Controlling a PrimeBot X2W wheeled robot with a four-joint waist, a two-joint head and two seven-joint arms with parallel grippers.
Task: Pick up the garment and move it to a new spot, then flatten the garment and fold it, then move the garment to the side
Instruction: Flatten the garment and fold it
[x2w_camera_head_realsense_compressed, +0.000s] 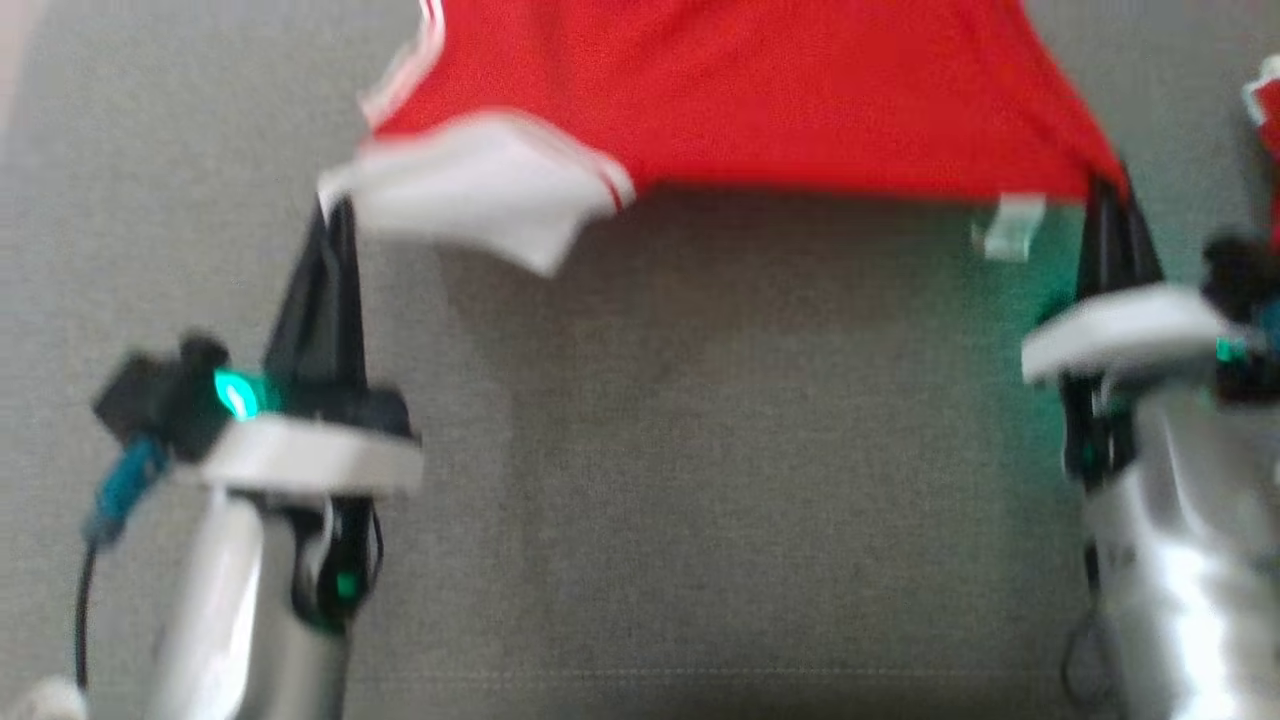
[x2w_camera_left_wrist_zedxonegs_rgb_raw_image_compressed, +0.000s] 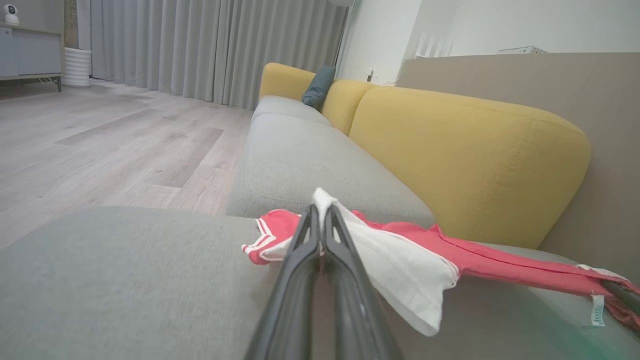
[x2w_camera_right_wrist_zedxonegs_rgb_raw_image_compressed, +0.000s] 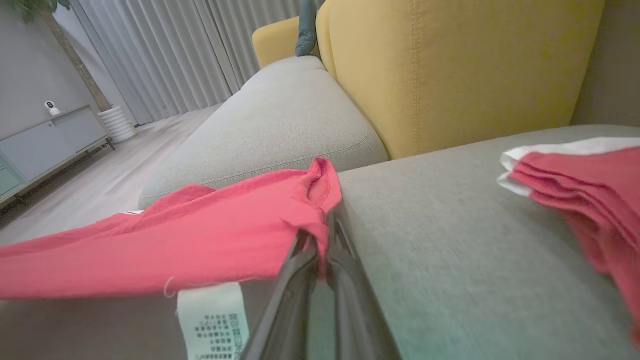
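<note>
Head view: I see my left gripper (x2w_camera_head_realsense_compressed: 335, 215) at lower left, long dark fingers pressed together, tips pointing up the frame and leaning slightly toward the right gripper. Pale wrist ring and silver forearm trail below it; a green light glows beside the wrist.

My right gripper (x2w_camera_head_realsense_compressed: 1110, 190) sits at the right edge, fingers likewise together and pointing up, tips roughly level with the left's. The two are well apart, forearms roughly parallel.

Each jaw pair is pinched on cloth: left on the white sleeve of the garment (x2w_camera_head_realsense_compressed: 760, 90), right on its red hem corner. Both wrist views confirm it.
</note>
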